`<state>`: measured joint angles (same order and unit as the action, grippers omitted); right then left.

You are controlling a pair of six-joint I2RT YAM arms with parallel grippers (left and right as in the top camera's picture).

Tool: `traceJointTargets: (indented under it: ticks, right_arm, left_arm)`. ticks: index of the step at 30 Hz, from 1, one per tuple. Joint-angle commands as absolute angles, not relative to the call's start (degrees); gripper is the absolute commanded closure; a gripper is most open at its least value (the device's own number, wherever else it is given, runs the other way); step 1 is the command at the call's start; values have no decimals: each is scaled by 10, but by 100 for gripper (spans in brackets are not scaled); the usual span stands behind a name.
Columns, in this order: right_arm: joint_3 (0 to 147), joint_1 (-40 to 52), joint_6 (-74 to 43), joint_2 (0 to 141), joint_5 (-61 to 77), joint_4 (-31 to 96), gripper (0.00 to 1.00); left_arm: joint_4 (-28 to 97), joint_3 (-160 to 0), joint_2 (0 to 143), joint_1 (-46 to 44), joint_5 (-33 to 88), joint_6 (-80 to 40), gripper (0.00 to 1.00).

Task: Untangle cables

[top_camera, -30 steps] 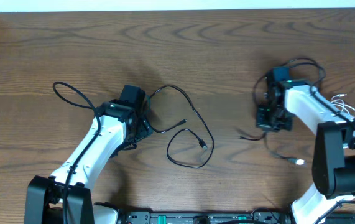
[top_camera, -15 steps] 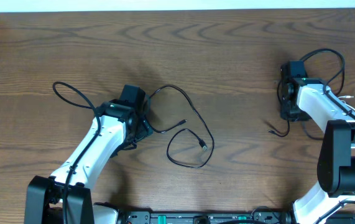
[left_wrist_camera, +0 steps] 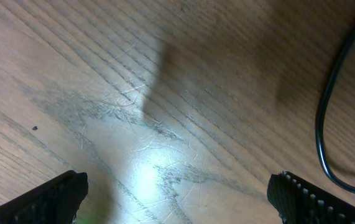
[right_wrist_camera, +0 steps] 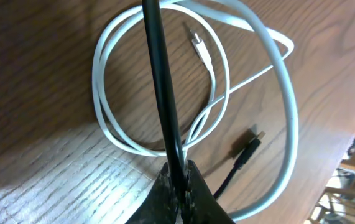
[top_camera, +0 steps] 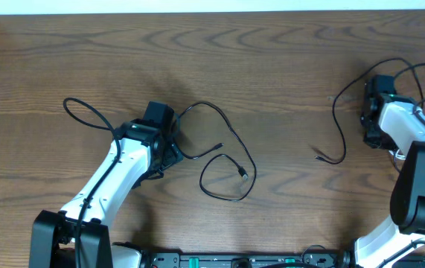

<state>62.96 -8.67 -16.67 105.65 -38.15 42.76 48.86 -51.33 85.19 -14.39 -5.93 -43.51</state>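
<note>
Black cable [right_wrist_camera: 160, 81] is pinched tight in your right gripper [right_wrist_camera: 177, 177] at the far right, above the coiled white cable [right_wrist_camera: 97, 93]. Open that gripper and let the cable go here. Your left gripper [left_wrist_camera: 183, 198] stands wide open, empty, beside the other black cable [top_camera: 231, 138].
</note>
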Motion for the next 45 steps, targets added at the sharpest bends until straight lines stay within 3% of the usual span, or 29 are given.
traceJointTargets:
  ticks: [1,2,6,8,11,20,27,36,45]
  right_arm:
    - [640,-90,-188,1053,-369,422,99]
    - [640,-89,-188,1053,-366,416,99]
    - [644,-81,-168,1053,-296,413,82]
    - [648,-76,-133,1053,-243,411,51]
    - [649,-71,-92,1053,-191,407,39]
    - [689,-62,-76,1043,-111,466,43]
    - [717,-47,-76,1008,52,499,33]
    - [649,-44,-76,1009,39,486,36]
    - [553,-45,-76,1009,-95,395,34]
  left_arm:
    - [490,-515,858,-142,-65,-438,2]
    - [490,-515,858,-142,-65,-438,2]
    - [490,-515,858,-142,-65,-438,2]
    - [490,-515,858,-142,-65,-438,2]
    - [490,-515,858,-142,-65,-438,2]
    - [490,-515,858,-142,-65,-438,2]
    - [490,-515,858,-142,-65,-438,2]
    - [490,-515,858,-142,-65,-438,2]
    - [490,-515,858,-142,-65,-438,2]
